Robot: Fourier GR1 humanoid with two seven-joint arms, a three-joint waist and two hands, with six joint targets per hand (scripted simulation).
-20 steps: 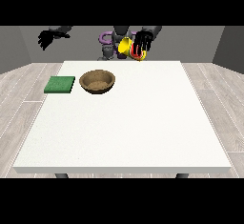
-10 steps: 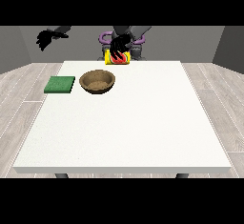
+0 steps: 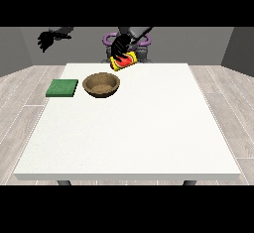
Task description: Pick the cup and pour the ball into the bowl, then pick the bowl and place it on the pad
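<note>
A white surface (image 3: 129,128) stands on grey plank floor, grey walls behind. One brown bowl (image 3: 101,85), one green pad (image 3: 62,87) to its left, one tilted yellow cup (image 3: 124,61) above the far edge, clamped by the fingers of the hand at the view's right (image 3: 120,44). The other hand (image 3: 47,39) hangs curled, holding nothing.

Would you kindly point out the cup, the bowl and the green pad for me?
cup (image 3: 124,61), front view, on its yellow-and-red side.
bowl (image 3: 101,85), front view, on its inner bottom.
green pad (image 3: 62,87), front view, on its top face.
</note>
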